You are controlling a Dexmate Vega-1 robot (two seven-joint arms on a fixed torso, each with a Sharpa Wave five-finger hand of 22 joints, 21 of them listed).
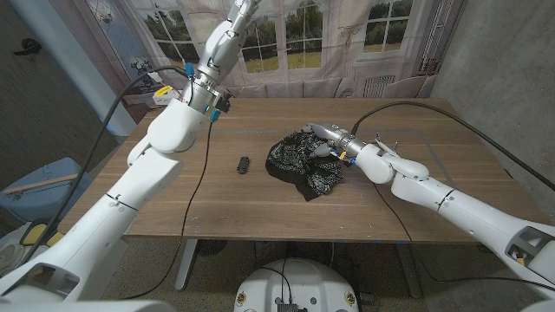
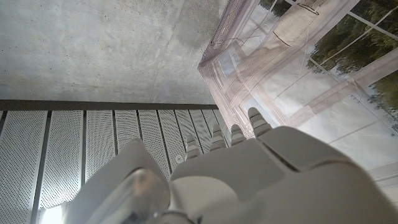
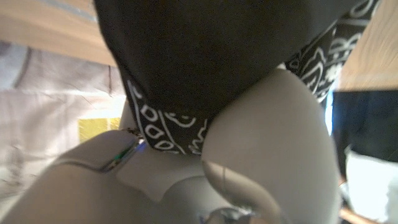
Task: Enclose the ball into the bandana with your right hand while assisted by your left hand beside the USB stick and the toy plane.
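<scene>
Bandana [image 1: 305, 161] cloth is bunched up on the table [image 1: 260, 204], the ball looks hidden inside, the right hand [image 1: 328, 143] grips it, and the left hand [image 2: 249, 174] holds nothing up high.

Lab — concrete walls [image 1: 512, 52]; cables [image 1: 204, 165]

black white-patterned bandana [image 1: 303, 162] bunched mid-table, small dark usb stick [image 1: 244, 165] beside it, ball probably inside

Left arm reaches straight up, its hand [image 2: 249, 168] raised high with fingers [image 2: 258, 121] extended together. Right arm stretches low across the bench, right hand [image 1: 328, 139] buried in cloth.
</scene>
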